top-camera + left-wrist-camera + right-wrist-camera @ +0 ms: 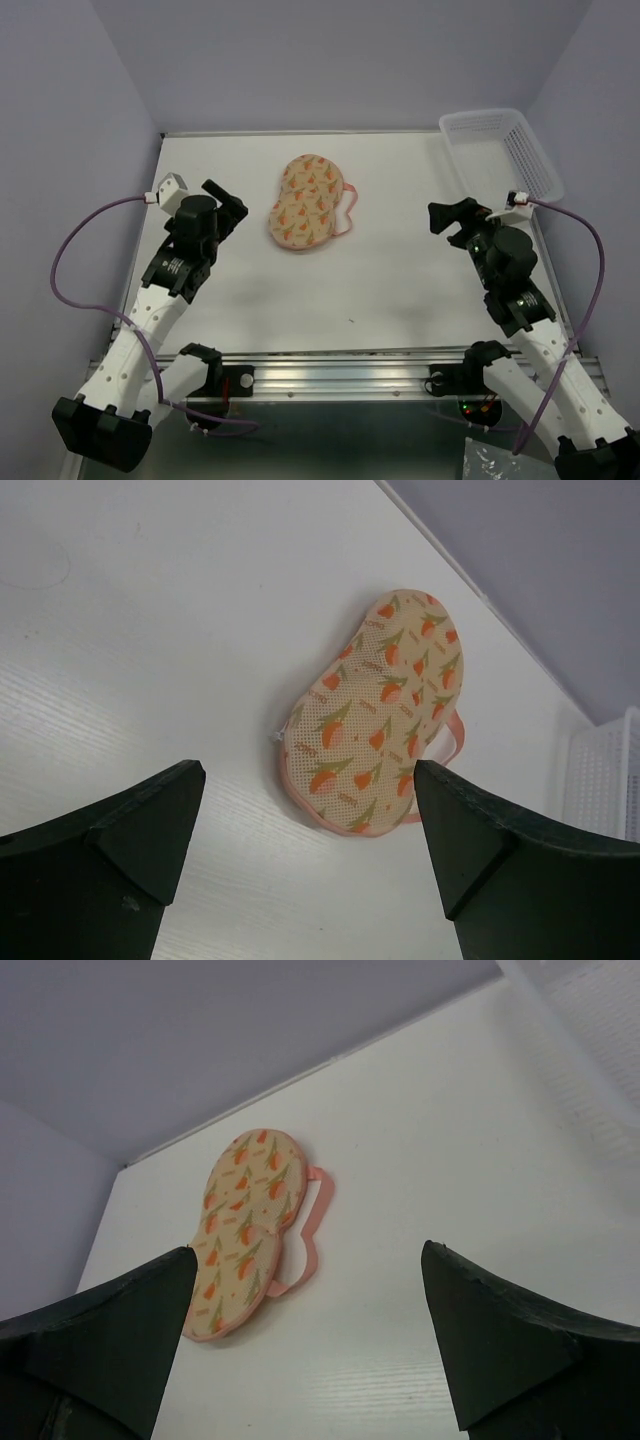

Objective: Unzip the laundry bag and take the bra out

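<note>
Laundry bag [308,201] near far edge of table [350,290], between released left claw [229,206] and released right claw [453,226], touching neither.

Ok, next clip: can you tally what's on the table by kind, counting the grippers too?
Laundry bag: 1, zipped shut, lying flat at mid-table
White basket: 1, at the far right corner
Grippers: 2, left gripper and right gripper, both open and holding nothing
Total: 4
</note>
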Tool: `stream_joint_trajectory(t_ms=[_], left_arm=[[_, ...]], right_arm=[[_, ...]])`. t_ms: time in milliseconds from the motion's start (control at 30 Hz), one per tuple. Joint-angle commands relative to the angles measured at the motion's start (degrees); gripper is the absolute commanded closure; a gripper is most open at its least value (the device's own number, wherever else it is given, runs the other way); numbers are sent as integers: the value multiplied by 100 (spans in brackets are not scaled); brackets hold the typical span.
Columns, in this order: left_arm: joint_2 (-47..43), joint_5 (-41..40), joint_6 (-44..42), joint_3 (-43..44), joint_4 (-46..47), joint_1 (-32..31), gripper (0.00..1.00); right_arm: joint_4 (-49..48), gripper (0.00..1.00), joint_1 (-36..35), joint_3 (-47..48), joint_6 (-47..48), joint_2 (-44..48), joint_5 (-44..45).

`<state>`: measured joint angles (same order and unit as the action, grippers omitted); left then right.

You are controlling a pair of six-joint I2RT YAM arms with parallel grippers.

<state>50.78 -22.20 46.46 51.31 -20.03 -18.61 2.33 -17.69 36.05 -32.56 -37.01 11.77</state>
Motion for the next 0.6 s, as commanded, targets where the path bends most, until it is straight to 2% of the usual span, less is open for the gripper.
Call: stream_joint_trajectory(t_ms=[0,33,133,233,267,300,333,367,400,467,567], left_arm=[[10,5,47,-77,211,24,1],[45,-21,56,-60,175,24,1],[255,13,74,81,61,24,1],[536,119,30,291,-97,24,1],[599,119,21,370,-132,24,1],[660,128,13,415,-167,24,1],[800,102,13,467,-211,24,1],[862,93,-5,511,-246,33,1],[915,84,4,564,-334,33,1],[1056,162,4,591,-405,42,1],[1170,409,-101,512,-370,68,1]], right_arm=[[23,0,-24,78,-408,177,483],[-82,0,-24,-18,-409,212,301],[-444,0,-24,-29,687,99,-436],[135,0,-24,602,1530,-655,-1392],[284,0,-119,761,1663,-1250,-1579],[425,0,-312,876,1787,-1255,-1720],[470,0,-653,955,1953,-1804,-1678],[444,0,-1144,1026,2468,-2062,-808],[383,0,-2236,1087,2830,-2334,-199],[242,0,-2956,1386,3916,-3247,874],[40,0,-3503,1869,4651,-4283,670]])
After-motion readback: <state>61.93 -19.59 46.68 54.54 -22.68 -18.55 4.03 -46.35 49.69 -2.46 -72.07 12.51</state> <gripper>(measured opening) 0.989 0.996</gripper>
